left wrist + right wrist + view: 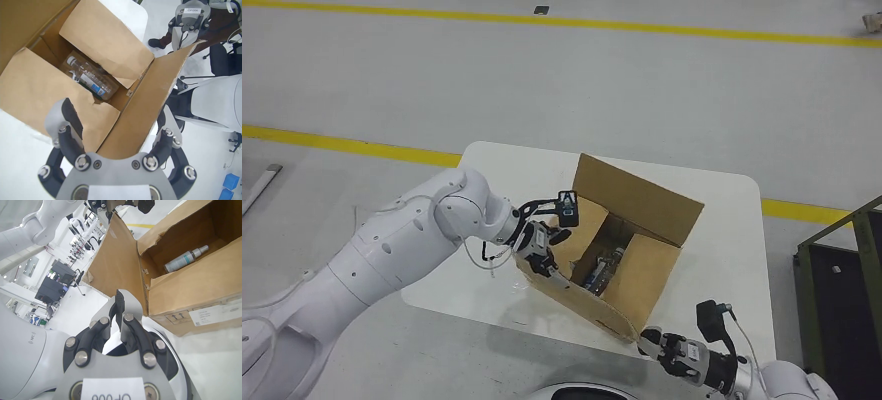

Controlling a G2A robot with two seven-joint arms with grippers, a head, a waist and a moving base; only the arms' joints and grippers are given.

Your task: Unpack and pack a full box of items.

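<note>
An open cardboard box (642,235) stands on the white table (722,200) with its flaps up. Inside lies a clear plastic bottle (90,79) on some darker items; a spray bottle (186,258) rests along an inner wall. My left gripper (115,117) is open at the box's left side, its fingers (70,113) standing on either side of the long front flap (151,91) without pressing it. In the top view that gripper (542,255) sits at the flap's left end. My right gripper (118,306) is shut on nothing, just off the flap's other end (627,325).
The box takes up the table's middle; bare tabletop (512,180) lies left and behind it. A dark green rack (842,290) stands beyond the table's right edge. Small blue boxes (230,181) lie on the floor.
</note>
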